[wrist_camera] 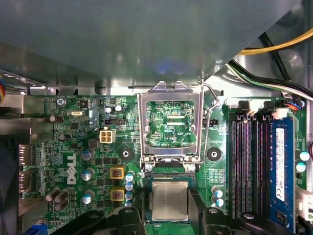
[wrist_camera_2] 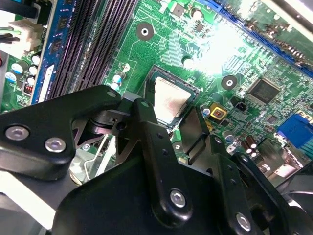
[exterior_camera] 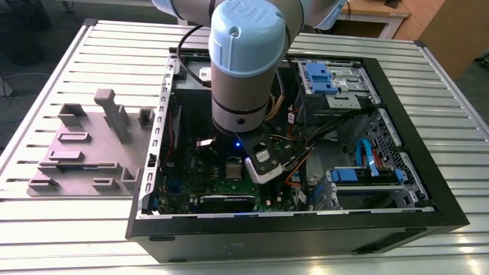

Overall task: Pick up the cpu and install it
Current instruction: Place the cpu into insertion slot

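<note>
- Green motherboard [wrist_camera: 73,147] lies flat in the floor of an open black case [exterior_camera: 306,229]. The case sits on a ribbed aluminium desk [exterior_camera: 77,240].
- The arm [exterior_camera: 244,57] reaches straight down into the case, on the exterior view's left of the drive bays [exterior_camera: 328,80].
- The cpu [wrist_camera: 169,200] lies flat and square inside the socket [wrist_camera_2: 177,78] with its dull silver top facing up. It also shows as a small pale square under the wrist in the exterior view [exterior_camera: 233,170].
- The hand [wrist_camera_2: 168,111] is low over the socket. One black finger [wrist_camera_2: 146,127] stands on each side of the cpu.
- Hand state: parted slightly wider than the cpu. In the first wrist view a thin strip of socket rim shows between the chip and each finger. The hand has hold of nothing.
- The metal load plate [wrist_camera: 168,90] is swung open and lies flat on the board just beyond the socket. Its wire lever [wrist_camera: 211,105] runs along one side.
- The memory slots [wrist_camera: 244,161] run beside the socket, with a blue memory stick in the [wrist_camera: 279,161] outermost.
- A grey parts tray [exterior_camera: 84,149] sits on the desk at the exterior view's left of the case, well apart from the hand.
</note>
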Motion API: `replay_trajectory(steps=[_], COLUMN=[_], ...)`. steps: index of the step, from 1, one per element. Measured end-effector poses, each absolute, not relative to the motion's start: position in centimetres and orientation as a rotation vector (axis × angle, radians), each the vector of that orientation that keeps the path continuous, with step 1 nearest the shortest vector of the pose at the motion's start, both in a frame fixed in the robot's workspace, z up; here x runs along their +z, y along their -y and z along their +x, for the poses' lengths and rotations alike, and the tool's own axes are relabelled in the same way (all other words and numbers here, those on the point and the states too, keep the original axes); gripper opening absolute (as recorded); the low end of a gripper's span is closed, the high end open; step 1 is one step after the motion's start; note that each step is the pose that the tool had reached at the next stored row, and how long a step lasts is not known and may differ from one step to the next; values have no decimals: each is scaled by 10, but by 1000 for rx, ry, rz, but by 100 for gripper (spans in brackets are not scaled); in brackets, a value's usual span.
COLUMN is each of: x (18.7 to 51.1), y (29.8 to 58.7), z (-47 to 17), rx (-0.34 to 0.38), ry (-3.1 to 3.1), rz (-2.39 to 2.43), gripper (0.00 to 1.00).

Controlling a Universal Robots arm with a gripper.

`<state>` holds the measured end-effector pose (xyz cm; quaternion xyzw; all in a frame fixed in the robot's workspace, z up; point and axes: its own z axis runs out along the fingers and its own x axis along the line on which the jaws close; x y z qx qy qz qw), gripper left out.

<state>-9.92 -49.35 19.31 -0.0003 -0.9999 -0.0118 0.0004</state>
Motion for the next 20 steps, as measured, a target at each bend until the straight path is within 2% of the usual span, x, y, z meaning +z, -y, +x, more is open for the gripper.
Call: replay_trajectory(steps=[20], x=[197], y=[494], z=[-100], rx=[-37], ry=[3141], rz=[-1], gripper=[46])
